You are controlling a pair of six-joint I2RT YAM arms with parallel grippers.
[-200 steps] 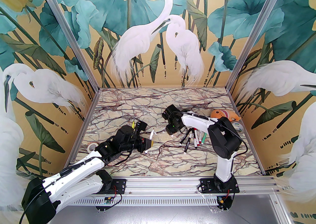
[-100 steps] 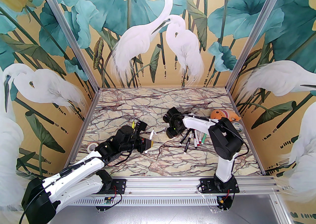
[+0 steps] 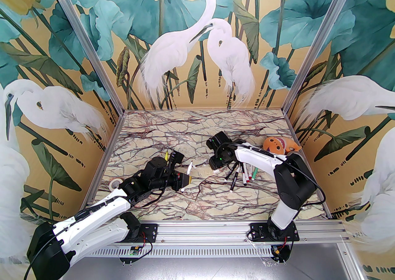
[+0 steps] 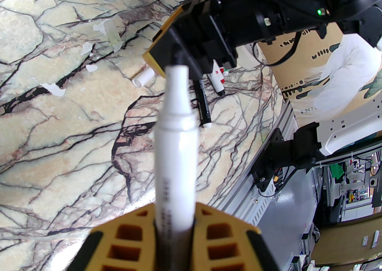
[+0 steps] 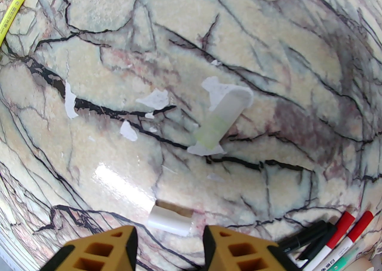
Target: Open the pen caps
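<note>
Bench (image 5: 119, 39) marble-patterned, flecked with white scraps. Left end effector (image 4: 174, 225) pinched tight on white pen (image 4: 176, 144), barrel pointing away, narrow end uncapped. Right end effector (image 5: 170, 232) spread, nothing between its fingers, poised low over bench. White cap (image 5: 169, 220) lies loose on bench just past its fingertips. Red caps (image 5: 346, 222) and black caps (image 5: 310, 234) seated on their pens, clustered to the right. Yellow highlighter (image 5: 13, 12) well apart, far left.
</note>
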